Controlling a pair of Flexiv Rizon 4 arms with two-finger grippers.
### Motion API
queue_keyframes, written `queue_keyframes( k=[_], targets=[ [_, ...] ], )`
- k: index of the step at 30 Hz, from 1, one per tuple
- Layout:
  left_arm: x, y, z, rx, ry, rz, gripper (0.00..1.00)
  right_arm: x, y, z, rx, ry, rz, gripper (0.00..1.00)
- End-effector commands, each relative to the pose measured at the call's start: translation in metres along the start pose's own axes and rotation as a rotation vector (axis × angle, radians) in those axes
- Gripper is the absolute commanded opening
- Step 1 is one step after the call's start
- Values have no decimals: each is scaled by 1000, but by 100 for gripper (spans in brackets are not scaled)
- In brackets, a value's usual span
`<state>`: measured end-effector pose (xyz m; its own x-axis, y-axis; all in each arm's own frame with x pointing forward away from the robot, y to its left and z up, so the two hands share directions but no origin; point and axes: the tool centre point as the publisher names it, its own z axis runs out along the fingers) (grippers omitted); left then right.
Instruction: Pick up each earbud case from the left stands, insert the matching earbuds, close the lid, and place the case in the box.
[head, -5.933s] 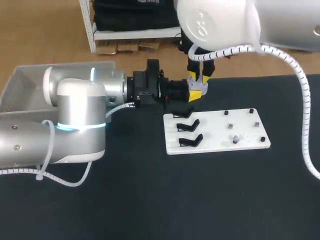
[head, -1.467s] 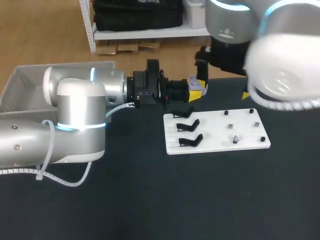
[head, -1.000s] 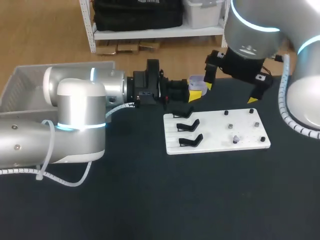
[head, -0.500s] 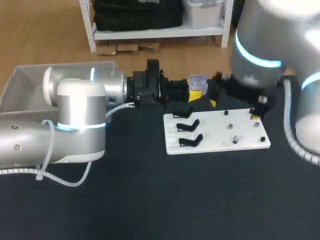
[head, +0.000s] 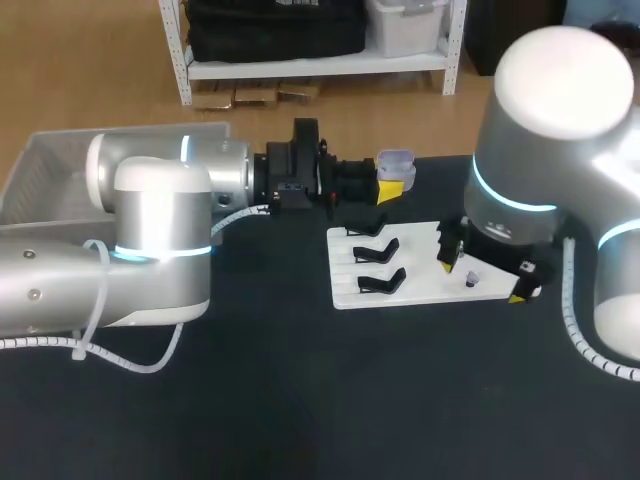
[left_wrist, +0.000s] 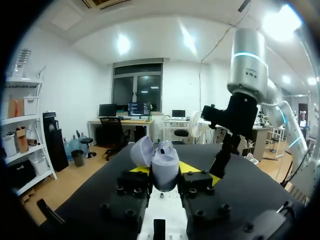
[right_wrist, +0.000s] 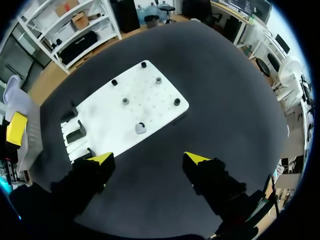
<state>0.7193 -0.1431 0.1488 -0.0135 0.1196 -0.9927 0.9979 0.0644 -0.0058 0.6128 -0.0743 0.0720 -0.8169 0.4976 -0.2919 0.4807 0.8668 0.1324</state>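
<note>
The left claw grips the open earbud case; the right claw, spread and empty, hovers with an earbud just ahead, seemingly fetching it; next, descend and pinch it

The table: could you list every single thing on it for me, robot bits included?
table: one, black, under everything.
board: one, white, mid-table.
stands: three, black, empty, on the board's left end.
studs: five, dark or grey, on the board's right part.
earbud: one, pale, on the board ahead of the right gripper.
earbud case: one, lilac, lid open, held near the table's far edge.
box: one, grey, far left corner.
left gripper: one, yellow-tipped, shut on the earbud case.
right gripper: one, yellow-tipped, open, above the board.
</note>
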Motion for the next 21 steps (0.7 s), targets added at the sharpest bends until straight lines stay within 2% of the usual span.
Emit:
queue_keyframes(
  k=[1, 12, 21],
  targets=[
    [1, 0, 0, -3, -5, 3, 0, -3, 2, 16, -11, -17, -35, 48],
    [1, 0, 0, -3, -5, 3, 0, -10, 12, 32, -79, -38, -45, 46],
    [1, 0, 0, -3, -5, 3, 0, -11, 12, 46, -105, -35, -39, 51]
  ],
)
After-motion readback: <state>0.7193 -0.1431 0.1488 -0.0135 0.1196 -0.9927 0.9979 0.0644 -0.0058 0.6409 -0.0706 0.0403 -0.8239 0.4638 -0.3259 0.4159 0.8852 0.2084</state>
